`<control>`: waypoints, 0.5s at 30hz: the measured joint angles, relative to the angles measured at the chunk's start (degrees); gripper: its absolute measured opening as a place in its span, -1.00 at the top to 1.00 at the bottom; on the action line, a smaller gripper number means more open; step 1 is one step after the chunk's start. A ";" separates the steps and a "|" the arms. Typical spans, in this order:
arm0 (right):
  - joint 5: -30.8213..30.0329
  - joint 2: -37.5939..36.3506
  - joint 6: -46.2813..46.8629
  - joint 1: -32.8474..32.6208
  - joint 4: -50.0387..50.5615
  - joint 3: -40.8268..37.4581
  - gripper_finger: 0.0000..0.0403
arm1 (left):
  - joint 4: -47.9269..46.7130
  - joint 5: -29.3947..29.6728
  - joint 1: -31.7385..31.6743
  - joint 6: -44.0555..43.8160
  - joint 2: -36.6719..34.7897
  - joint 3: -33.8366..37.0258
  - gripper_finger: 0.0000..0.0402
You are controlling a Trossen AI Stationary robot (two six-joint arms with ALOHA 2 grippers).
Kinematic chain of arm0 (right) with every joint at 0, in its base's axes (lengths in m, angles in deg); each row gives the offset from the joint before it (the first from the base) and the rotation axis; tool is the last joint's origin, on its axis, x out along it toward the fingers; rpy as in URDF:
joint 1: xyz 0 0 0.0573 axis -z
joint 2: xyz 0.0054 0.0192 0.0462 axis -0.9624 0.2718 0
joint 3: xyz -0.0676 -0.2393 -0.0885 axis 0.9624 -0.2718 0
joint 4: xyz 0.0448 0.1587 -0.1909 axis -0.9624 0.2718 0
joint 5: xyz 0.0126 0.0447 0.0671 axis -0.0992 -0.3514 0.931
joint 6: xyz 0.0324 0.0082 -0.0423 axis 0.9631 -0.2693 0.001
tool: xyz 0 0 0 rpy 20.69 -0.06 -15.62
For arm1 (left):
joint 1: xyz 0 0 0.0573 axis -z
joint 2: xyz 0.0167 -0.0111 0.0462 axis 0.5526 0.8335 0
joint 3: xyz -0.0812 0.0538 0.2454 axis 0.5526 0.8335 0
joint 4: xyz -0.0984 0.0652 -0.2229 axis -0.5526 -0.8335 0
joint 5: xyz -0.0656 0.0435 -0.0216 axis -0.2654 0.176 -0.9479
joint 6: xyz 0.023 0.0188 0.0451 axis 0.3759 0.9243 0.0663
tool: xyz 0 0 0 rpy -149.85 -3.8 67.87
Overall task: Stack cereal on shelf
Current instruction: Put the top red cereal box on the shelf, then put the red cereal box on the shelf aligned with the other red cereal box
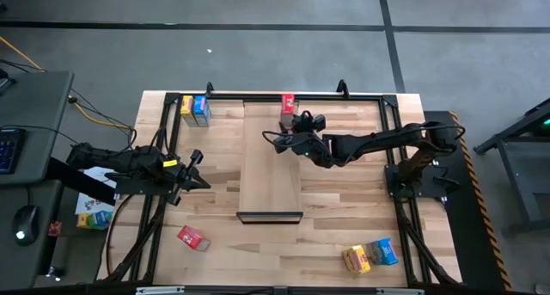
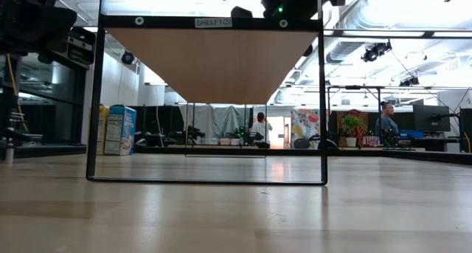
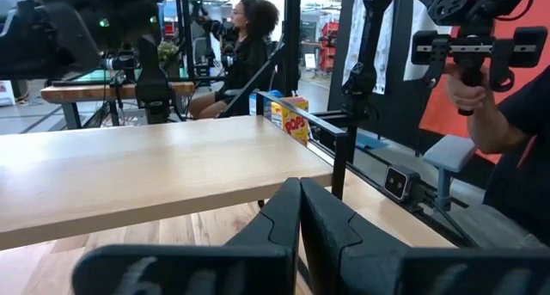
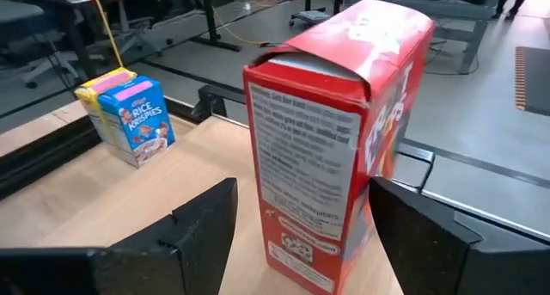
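Note:
A red cereal box (image 4: 335, 149) stands upright by its bottom on the shelf's (image 1: 271, 162) far right corner, its top flap a little raised. My right gripper (image 4: 301, 209) is open, reaching from the table's right, with one finger on either side of the box's lower part. A gap shows beside one finger (image 4: 202, 226), and the other finger (image 4: 421, 235) stands close to the box's side. In the high view this gripper (image 1: 295, 125) is just near of the red box (image 1: 288, 104). My left gripper (image 1: 193, 168) waits shut at the table's left.
A blue and a yellow box (image 1: 196, 110) stand together at the far left corner. Another red box (image 1: 192, 237) lies near left, and a yellow and a blue box (image 1: 369, 255) lie near right. The shelf's black lip (image 1: 270, 216) faces the near edge. People are in the room behind.

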 joint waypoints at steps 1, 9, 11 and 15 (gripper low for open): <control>0.29 -0.02 0.02 -0.09 -0.02 0.00 -0.27 | -0.03 0.00 0.00 0.00 0.00 0.00 0.98; 1.16 -0.66 -0.06 -0.89 6.59 0.02 -0.27 | -0.02 0.00 0.01 0.00 0.00 0.00 0.98; 2.42 -2.15 -0.06 -1.19 10.15 0.02 -0.27 | -0.03 -0.01 0.00 0.00 0.00 0.00 0.98; 7.18 -6.28 0.65 -2.17 21.35 0.02 -0.27 | -0.03 -0.01 0.00 0.00 0.00 0.00 0.98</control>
